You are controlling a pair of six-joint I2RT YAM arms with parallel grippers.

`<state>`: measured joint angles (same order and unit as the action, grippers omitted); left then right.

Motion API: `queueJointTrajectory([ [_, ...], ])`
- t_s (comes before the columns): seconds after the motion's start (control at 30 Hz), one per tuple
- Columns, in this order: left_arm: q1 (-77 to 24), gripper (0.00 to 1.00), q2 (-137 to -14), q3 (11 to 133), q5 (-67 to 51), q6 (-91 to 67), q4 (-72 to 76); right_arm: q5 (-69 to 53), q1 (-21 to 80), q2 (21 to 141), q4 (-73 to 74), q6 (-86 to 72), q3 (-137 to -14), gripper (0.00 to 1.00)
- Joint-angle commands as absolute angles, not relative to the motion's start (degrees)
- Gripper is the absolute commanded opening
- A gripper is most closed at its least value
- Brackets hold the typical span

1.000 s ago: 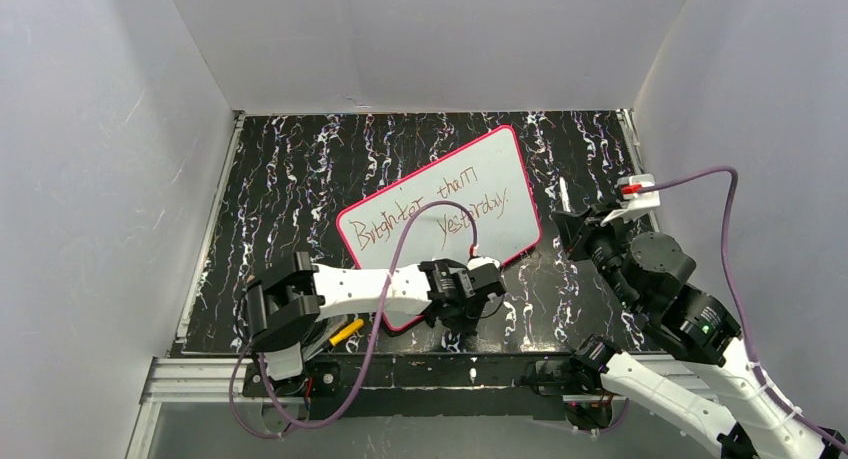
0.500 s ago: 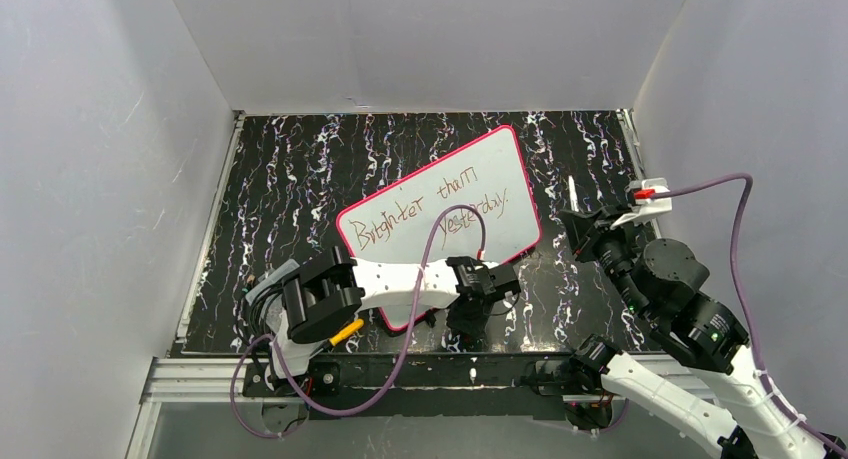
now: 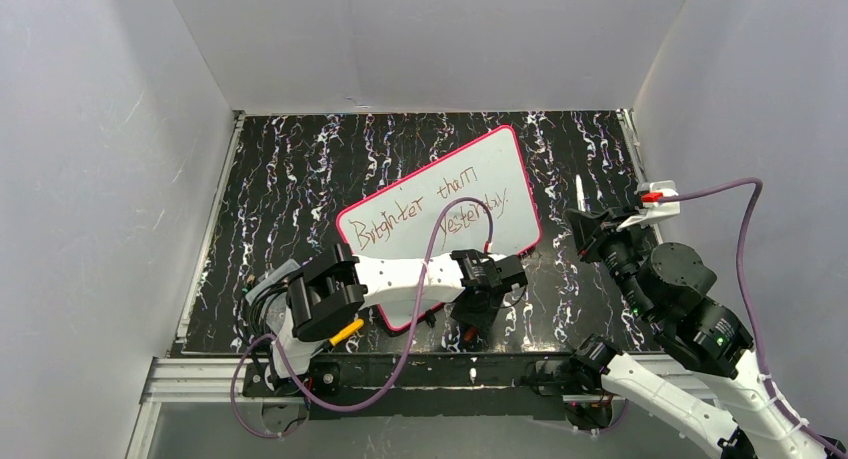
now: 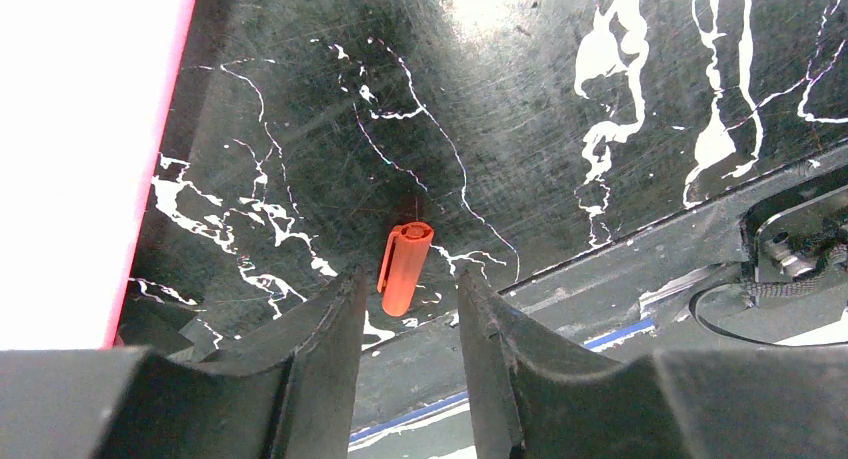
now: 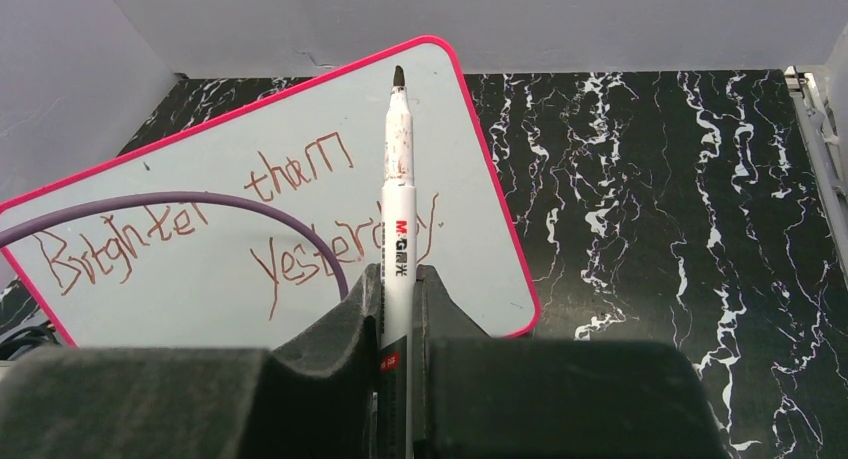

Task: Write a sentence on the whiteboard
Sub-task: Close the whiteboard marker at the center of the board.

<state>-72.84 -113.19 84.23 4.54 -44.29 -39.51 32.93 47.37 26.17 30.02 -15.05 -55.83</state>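
left fingers [image 4: 345, 304] parted, empty, over cap [image 4: 405, 267] near table [image 4: 560, 159] edge | right fingers [image 5: 365, 314] clamp marker [image 5: 398, 179]

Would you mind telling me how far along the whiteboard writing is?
Done: the sentence, "Brighter than Yesterday", stands on the whiteboard. In hand: the right gripper is shut on the uncapped marker, tip off the board; the left gripper is open over the orange cap. Left: probably capping the marker.

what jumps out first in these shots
The skewed pink-framed whiteboard mid-table, bearing the sentence "Brighter than Yesterday" in reddish-brown. To its right, the right gripper holds an uncapped marker, clear of the board. A small orange cap lies near the table's front edge.
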Motion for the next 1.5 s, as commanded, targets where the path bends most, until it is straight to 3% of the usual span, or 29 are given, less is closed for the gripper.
queueJointTrajectory([
  [0.0,-72.8,0.38,-114.2,85.2,5.4,-43.9,-41.6,34.8,47.6,25.5,28.3,-14.5,-58.4,0.01],
  [0.37,-72.7,0.35,-117.0,86.6,5.0,-42.9,-42.4,34.3,47.6,25.9,27.6,-14.9,-57.8,0.01],
  [0.57,-72.8,0.23,-117.2,86.5,6.2,-42.9,-43.7,34.6,47.6,25.8,27.6,-14.9,-58.0,0.01],
  [0.8,-72.7,0.00,-112.9,84.0,8.0,-43.9,-42.9,34.6,47.6,25.7,28.1,-14.8,-58.2,0.01],
  [1.1,-67.5,0.00,-97.1,87.4,8.8,-41.7,-35.6,30.6,47.6,27.7,30.3,-14.2,-58.8,0.01],
  [1.47,-55.4,0.00,-83.1,87.0,5.1,-43.1,-19.2,14.5,47.6,29.4,27.5,-13.1,-55.7,0.01],
])
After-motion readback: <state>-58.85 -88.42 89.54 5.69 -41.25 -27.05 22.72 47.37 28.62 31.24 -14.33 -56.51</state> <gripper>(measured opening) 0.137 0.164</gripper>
